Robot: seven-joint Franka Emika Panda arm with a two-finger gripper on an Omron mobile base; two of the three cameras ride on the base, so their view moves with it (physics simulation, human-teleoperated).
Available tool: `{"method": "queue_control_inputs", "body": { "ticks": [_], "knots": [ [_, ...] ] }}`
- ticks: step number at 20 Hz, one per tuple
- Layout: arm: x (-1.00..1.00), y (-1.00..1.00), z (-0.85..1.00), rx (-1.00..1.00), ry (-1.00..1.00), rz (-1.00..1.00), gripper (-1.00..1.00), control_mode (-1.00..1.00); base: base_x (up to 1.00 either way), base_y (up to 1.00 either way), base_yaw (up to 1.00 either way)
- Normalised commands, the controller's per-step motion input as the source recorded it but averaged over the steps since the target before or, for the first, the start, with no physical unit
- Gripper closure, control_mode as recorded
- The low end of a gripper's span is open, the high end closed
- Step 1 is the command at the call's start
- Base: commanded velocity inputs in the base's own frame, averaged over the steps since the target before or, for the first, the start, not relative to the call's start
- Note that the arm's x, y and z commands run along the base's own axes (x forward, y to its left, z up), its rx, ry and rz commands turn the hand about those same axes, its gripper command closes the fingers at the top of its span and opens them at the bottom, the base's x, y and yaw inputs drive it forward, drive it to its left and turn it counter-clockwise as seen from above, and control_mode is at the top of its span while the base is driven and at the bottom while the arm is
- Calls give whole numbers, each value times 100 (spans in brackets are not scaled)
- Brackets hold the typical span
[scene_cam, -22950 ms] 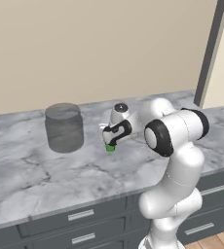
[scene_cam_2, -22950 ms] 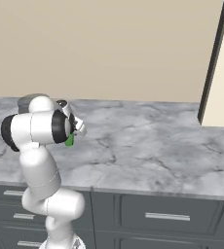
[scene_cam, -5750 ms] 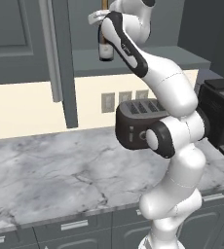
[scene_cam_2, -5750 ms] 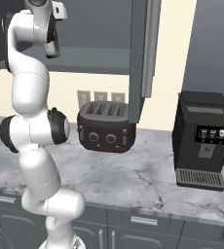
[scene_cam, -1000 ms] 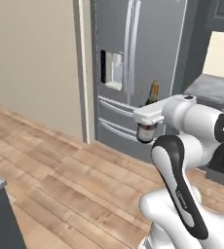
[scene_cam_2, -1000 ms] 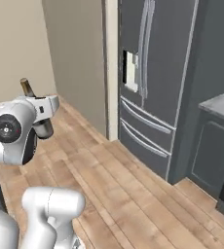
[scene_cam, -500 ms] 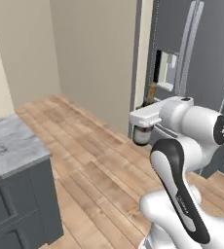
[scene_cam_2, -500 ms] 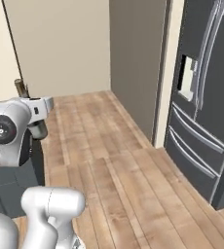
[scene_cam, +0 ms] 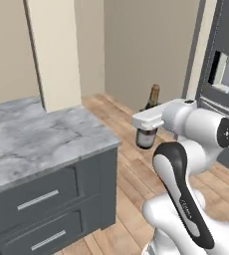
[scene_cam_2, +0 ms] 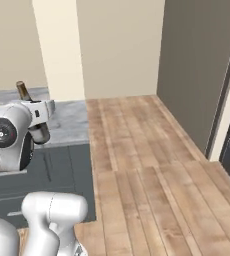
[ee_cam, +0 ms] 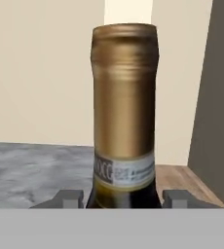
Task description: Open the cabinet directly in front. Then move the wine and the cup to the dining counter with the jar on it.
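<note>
Wine (ee_cam: 125,112) is riding upright between the jaws of the gripper (ee_cam: 125,198), its gold-foiled neck and a band of pale label rising close before the hand camera while the two finger tips (ee_cam: 69,197) are pressing in on either side of the dark glass. From the left base camera the wine bottle (scene_cam: 149,119) is hanging at the end of the white arm, off the corner of the dining counter (scene_cam: 37,139) and over the plank floor (scene_cam: 131,164), not yet above the marble. By the look of things the carry is the step in hand, with the cabinet stage presumably finished and the bottle's set-down yet to come; the next move is calling for the base to be closing on the counter and the arm to be reaching over its edge before lowering the bottle onto the stone and letting go. Grey-veined white marble is topping dark grey drawer fronts with bar handles (scene_cam: 37,200). Beyond, a beige wall (scene_cam_2: 122,45) and a cream pillar (scene_cam_2: 54,45) are closing off the room, and a dark refrigerator (scene_cam: 226,74) is standing at the far right of the left base view.
</note>
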Motion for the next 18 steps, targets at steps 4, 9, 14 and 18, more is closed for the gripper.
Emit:
{"method": "queue_control_inputs", "body": {
  "ticks": [4,9,14,18],
  "knots": [
    [0,0,0,0,0,0,100,100,-16,100,29],
    [0,0,0,0,0,0,100,100,-1,100,28],
    [0,0,0,0,0,0,100,100,25,100,28],
    [0,0,0,0,0,0,100,100,67,100,30]
  ]
}}
